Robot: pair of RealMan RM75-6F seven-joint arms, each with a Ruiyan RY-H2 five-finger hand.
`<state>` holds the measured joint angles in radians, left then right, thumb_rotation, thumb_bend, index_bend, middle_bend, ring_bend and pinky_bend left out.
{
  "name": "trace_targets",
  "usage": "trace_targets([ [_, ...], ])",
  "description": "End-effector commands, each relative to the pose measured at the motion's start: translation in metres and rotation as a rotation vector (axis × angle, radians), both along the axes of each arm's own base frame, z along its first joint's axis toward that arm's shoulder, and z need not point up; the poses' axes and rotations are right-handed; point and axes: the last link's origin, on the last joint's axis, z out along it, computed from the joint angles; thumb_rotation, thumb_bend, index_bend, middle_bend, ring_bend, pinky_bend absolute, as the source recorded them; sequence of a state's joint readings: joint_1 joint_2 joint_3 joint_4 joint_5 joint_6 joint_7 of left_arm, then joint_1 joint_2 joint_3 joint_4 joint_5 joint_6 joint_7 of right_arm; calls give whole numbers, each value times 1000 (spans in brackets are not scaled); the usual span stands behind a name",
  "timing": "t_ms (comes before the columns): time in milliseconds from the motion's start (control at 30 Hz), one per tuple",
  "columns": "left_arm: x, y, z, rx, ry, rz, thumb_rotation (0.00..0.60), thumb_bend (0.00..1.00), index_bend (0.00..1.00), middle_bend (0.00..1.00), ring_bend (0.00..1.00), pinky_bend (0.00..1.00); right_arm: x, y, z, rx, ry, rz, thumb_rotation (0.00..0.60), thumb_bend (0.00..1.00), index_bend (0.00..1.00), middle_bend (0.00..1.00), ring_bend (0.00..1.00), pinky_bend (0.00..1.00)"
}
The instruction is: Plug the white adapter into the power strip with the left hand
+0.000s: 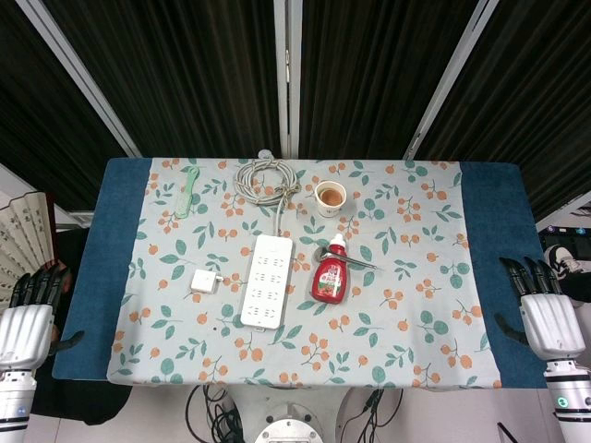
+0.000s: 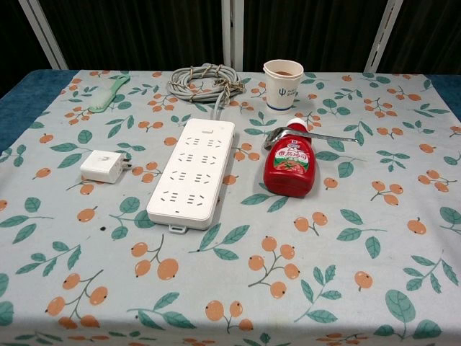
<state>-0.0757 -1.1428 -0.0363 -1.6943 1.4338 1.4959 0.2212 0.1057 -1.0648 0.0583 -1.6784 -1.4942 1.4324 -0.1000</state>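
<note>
One white adapter (image 2: 101,165) lies left of centre in the chest view, prongs toward one power strip (image 2: 193,171), just beside it with a bare gap of cloth between them. The strip runs lengthwise up the middle of the floral tablecloth (image 2: 346,288); all its sockets are unoccupied. Its grey cable (image 2: 205,78) sits coiled in one bundle at the upper centre. One red ketchup bottle (image 2: 289,164) lies on its side right of the strip, cap touching one metal spoon (image 2: 310,136). One paper cup (image 2: 282,83) stands upright at upper right of centre, brown liquid inside. One green comb (image 2: 109,94) lies at upper left. A folding fan (image 1: 23,242) shows off the table at the left edge of the head view.

Left hand (image 1: 28,318) hangs at the lower left of the head view, off the table edge, fingers straight, holding nothing, well apart from the adapter. Right hand (image 1: 545,309) at lower right, same pose, fingers extended, touching nothing.
</note>
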Motion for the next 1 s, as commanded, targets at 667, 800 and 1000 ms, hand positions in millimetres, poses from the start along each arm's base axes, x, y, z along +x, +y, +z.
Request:
trace_targets([
  [667, 47, 58, -28, -151, -23, -268, 600, 47, 201, 186, 39, 0, 6, -7, 15, -58, 20, 37, 600, 186, 0, 92, 0, 0],
  [800, 67, 77, -54, -263, -26, -339, 600, 75, 205, 189, 39, 0, 9, -10, 20, -66, 33, 42, 600, 179, 2, 86, 0, 0],
  [1000, 86, 91, -105, -457, -77, -353, 600, 130, 237, 216, 39, 0, 9, -10, 23, -72, 38, 30, 600, 180, 2, 82, 0, 0],
])
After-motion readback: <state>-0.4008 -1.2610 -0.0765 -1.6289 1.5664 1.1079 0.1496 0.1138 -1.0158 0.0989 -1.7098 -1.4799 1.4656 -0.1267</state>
